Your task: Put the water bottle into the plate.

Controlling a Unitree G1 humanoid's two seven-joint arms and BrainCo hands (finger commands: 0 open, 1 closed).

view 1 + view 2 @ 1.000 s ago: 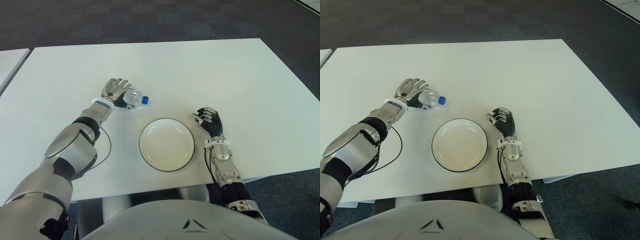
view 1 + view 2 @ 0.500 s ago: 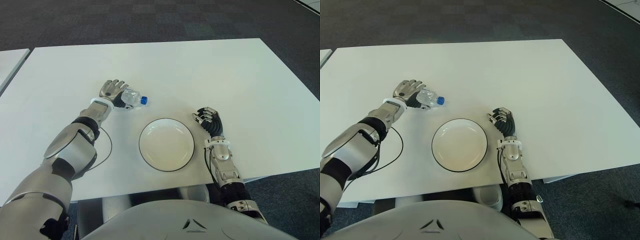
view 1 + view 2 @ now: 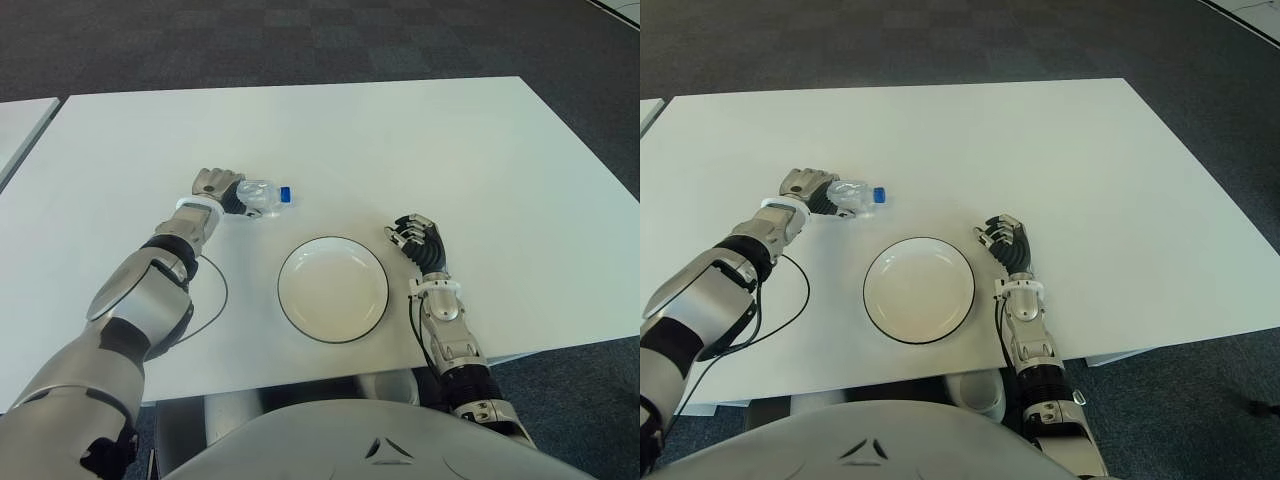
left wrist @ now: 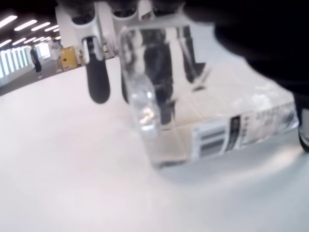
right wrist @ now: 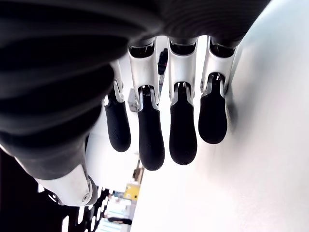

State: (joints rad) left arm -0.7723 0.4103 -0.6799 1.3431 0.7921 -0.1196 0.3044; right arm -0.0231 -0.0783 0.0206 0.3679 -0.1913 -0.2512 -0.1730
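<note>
A clear water bottle (image 3: 262, 196) with a blue cap (image 3: 285, 194) lies on its side on the white table (image 3: 420, 140), cap pointing right. My left hand (image 3: 218, 188) is at its base end with the fingers curled around it. In the left wrist view the bottle (image 4: 207, 116) fills the palm, its label showing, and the fingers (image 4: 96, 77) wrap over its far side. The white plate (image 3: 333, 289) with a dark rim sits empty, to the right of the bottle and nearer to me. My right hand (image 3: 418, 240) shows just right of the plate, fingers relaxed and holding nothing.
A thin black cable (image 3: 217, 292) loops on the table beside my left forearm. A second table's corner (image 3: 18, 125) shows at the far left. Dark carpet (image 3: 300, 40) lies beyond the table's far edge.
My left hand's fingers have closed down around the bottle. The bottle has turned slightly, its cap shifting a little up and left. The right hand has not moved.
</note>
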